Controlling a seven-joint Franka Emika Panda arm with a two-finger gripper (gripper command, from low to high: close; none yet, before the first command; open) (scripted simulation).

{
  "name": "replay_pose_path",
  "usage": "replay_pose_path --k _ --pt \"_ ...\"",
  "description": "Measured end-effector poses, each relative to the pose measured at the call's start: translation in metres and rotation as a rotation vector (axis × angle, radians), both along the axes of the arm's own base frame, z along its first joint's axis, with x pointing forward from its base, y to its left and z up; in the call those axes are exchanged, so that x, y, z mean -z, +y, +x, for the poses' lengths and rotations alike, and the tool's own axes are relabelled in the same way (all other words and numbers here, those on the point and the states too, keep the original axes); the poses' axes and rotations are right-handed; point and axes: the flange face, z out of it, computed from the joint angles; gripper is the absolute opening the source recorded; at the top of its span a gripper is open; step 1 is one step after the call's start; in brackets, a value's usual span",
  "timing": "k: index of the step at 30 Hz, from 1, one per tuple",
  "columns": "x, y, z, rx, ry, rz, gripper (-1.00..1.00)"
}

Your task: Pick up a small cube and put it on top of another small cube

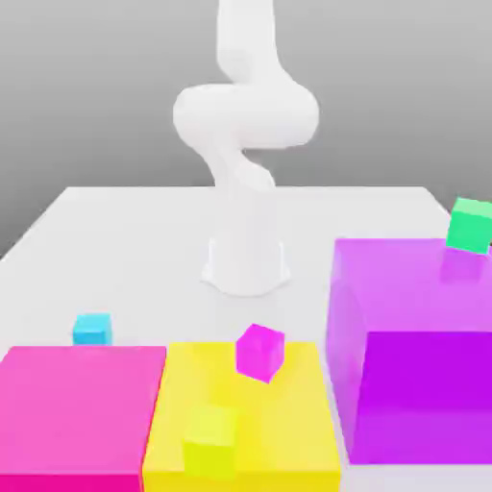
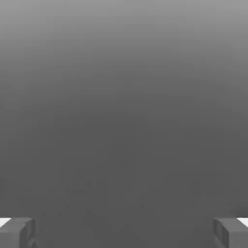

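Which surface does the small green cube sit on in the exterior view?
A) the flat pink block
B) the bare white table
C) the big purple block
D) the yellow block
C: the small green cube rests on top of the big purple block, toward the exterior view's right edge.

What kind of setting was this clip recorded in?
Most likely a simulated robot test scene rather than a real room: a plain white arm stands on a bare pale surface, with glossy, flat-coloured blocks such as the purple one and a blank grey backdrop.
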Motion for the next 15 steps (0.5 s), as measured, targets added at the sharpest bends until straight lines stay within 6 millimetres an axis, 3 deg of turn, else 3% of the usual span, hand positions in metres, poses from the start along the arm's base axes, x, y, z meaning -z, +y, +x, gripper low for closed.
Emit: replay_pose_path --k 3,7,11,15 --pt "0.074 -0.052 0.023 0.008 0.112 -0.043 0.0" --pt "0.174 -0.115 0.024 0.005 0.261 -0.077 0.0" --pt "0.275 -0.169 -0.006 -0.011 0.414 -0.083 0.0" --pt "0.377 -0.207 -0.068 -0.044 0.575 -0.057 0.0"
